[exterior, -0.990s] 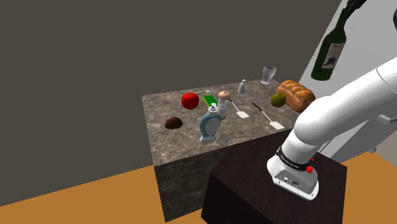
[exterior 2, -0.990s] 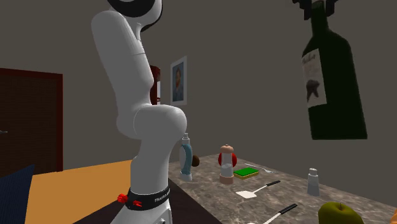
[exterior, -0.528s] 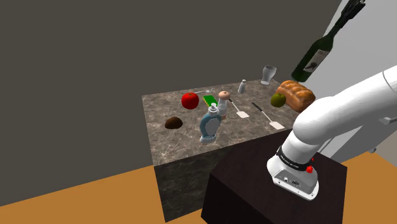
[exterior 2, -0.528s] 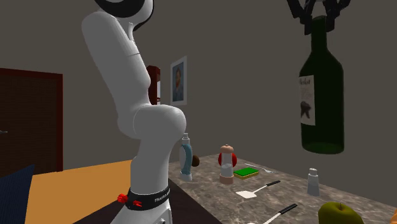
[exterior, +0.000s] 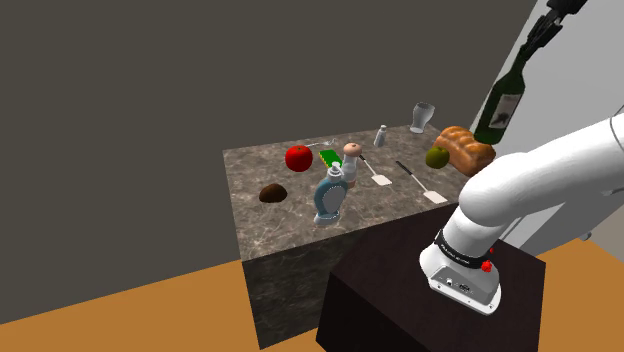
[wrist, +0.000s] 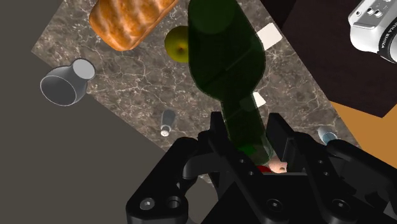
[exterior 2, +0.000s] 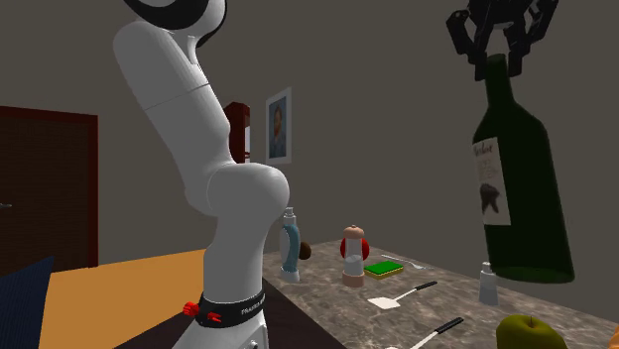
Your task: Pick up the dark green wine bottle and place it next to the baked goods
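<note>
The bread loaf lies at the table's corner with an olive-green fruit just beside it. A glass and a small shaker stand near them, a white-bladed spatula lies close by, and a red fruit and a mill sit well apart. The tabletop is veined grey-brown marble and the loaf is orange-brown with a ridged crust. The wine bottle is dark green with broad shoulders, a long neck and a pale label. My arm rises from the stand and reaches high. My end effector clasps the bottle's neck, so the bottle hangs base down, slightly tilted, in the air above the loaf's corner.
</note>
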{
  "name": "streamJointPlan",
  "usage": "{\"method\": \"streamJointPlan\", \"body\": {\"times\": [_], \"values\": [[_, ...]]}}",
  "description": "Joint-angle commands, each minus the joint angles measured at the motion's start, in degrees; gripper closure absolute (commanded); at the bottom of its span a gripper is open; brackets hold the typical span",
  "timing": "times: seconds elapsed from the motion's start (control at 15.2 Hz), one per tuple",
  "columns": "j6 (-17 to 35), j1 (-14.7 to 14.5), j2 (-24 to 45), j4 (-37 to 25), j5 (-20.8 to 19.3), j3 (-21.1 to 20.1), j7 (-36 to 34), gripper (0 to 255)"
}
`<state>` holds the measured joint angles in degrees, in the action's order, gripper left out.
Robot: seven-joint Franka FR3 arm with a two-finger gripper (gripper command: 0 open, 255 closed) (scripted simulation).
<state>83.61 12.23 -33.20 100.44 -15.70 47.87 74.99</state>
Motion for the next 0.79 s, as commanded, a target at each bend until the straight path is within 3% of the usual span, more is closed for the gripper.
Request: {"method": "streamJointPlan", "body": {"times": [0.0,0.73], "values": [[1.48,0.58,-0.99,2.35,-0.51,-0.27,-0.28,255],[9.12,2.62,-4.37,13.02,-2.81,0.29,-1.03,255]]}}
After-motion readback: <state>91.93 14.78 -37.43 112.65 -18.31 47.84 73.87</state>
